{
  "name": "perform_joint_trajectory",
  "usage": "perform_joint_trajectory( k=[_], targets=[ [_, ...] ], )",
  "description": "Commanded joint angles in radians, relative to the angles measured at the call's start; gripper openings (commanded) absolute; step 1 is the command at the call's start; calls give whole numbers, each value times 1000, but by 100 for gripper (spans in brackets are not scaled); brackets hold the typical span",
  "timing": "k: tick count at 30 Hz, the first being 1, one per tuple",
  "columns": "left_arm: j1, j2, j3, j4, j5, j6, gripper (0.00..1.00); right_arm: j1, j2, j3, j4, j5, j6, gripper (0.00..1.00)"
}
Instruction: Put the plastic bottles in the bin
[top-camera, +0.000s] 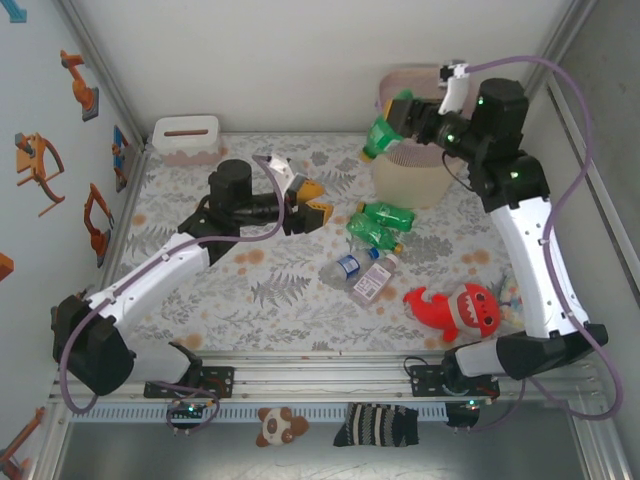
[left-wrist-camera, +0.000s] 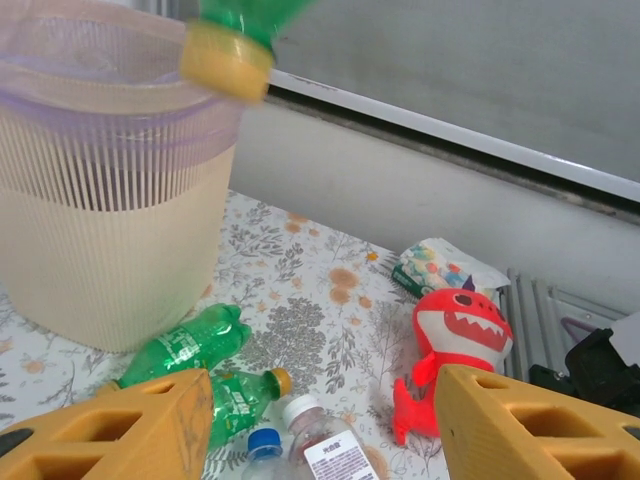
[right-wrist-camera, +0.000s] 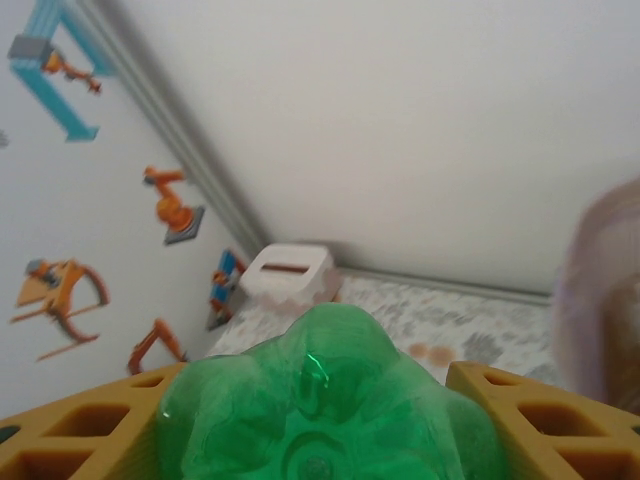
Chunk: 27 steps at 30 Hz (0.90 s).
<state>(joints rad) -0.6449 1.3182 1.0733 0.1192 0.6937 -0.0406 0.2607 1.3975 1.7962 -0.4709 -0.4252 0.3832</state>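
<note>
A green bottle (top-camera: 378, 140) is being gripped by the right end effector (top-camera: 398, 122), and its crumpled body is being squeezed between the two orange fingers (right-wrist-camera: 80, 440). The bottle is being held in the air, tilted, with its yellow cap pointing down and to the left. It is being kept right at the left side of the rim of the bin (top-camera: 420, 180). It cannot be told whether the cap is over the opening or just outside it. The bin is standing upright at the far right of the desk (top-camera: 280, 310).

The left end effector (top-camera: 312, 207) is being held open above the middle of the desk, with nothing between its fingers. Two green bottles (top-camera: 380, 225) are lying together on the desk just in front of the bin, to the right of that end effector and apart from it. Two clear bottles (top-camera: 360, 275) are lying side by side nearer the arm bases. A red shark toy (top-camera: 460, 308) is lying to their right.
</note>
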Motion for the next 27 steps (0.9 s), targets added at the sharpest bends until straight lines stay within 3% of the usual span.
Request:
perform_joint_trajectory(
  k=[1,8,17,27],
  targets=[
    [6,-43,-28,-25,-19,17,60,-59,54,92,-47,81,-47,57],
    [8,-86,-50,-65,-33,24,60,-154,204,281,-112,248,-129,57],
    [10,-125,-57,-100,-56,41,60,-178,416,549,-275,499,-343,57],
    [10,-135,-64,-117,-62,41,60,-186,538,584,-327,658,-469,57]
  ],
)
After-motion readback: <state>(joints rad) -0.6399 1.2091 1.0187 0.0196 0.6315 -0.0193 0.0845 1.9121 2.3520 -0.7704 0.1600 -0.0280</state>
